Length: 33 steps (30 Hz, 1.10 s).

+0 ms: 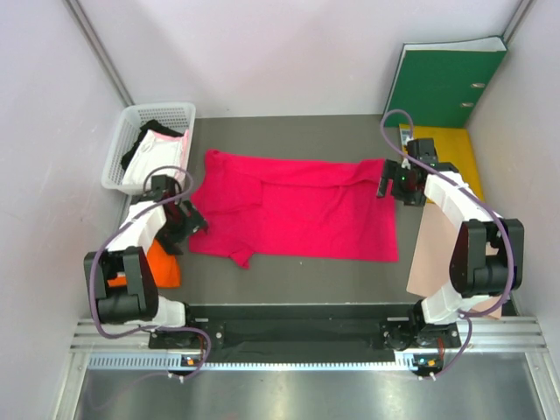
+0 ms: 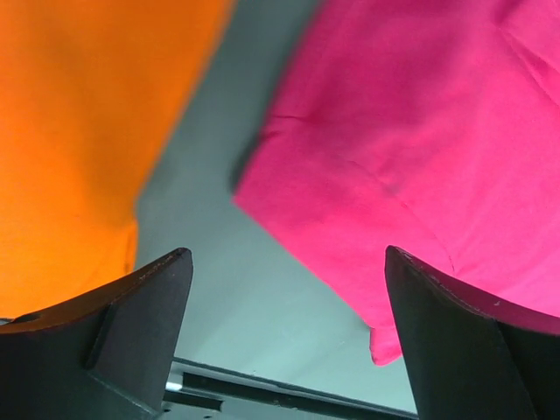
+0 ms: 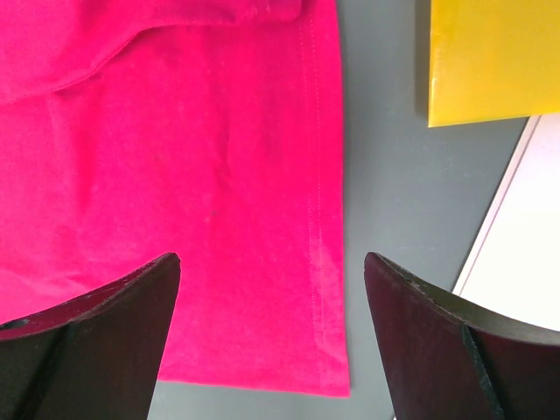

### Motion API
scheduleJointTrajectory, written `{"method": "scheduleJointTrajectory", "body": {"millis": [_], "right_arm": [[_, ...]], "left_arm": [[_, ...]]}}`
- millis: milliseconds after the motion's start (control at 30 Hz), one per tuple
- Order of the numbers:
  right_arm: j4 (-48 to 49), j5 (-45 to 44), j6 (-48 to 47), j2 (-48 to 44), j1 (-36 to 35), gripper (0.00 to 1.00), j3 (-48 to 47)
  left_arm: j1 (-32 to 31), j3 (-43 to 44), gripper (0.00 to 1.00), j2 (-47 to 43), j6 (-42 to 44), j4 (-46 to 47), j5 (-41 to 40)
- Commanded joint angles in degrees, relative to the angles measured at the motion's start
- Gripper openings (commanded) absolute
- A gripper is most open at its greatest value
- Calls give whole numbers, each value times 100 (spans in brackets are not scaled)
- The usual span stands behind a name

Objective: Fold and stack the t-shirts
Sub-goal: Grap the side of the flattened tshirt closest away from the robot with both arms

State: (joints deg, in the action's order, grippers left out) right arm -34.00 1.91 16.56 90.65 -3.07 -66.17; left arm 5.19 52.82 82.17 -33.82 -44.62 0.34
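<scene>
The large magenta-red t-shirt [image 1: 297,206] lies spread flat across the middle of the table. The folded orange t-shirt [image 1: 162,265] lies at the front left, partly under my left arm. My left gripper [image 1: 188,220] is open and empty above the shirt's left edge; in the left wrist view [image 2: 289,262] bare table lies between the orange cloth [image 2: 79,131] and the magenta cloth [image 2: 420,140]. My right gripper [image 1: 392,185] is open and empty over the shirt's right hem [image 3: 324,262], as the right wrist view [image 3: 271,262] shows.
A white basket [image 1: 127,131] at the back left holds whitish-pink [image 1: 156,157] and black garments [image 1: 144,140]. A green binder [image 1: 446,83] leans at the back right, over a yellow folder [image 1: 455,149]. A tan paper sheet [image 1: 433,254] lies on the right.
</scene>
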Motion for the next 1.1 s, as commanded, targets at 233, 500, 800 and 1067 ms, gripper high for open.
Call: {"method": "scheduleJointTrajectory", "body": {"millis": [233,500,800,1067], "right_arm": [[-72,301,-91,234,70,85,-265],[-142,336,-109,321,70,85,-396],[-10,459,-3,392,61,85,-291],[95,494,41,488,35,84,-221]], "left_arm": [[483,-975,82,-219,-590,919,1407],[474,-818,0,405,-336,1132,1434],[386,-219,0,-175,-343,2219,2848],[-26,535,0,1421,-1653,4224,3868]]}}
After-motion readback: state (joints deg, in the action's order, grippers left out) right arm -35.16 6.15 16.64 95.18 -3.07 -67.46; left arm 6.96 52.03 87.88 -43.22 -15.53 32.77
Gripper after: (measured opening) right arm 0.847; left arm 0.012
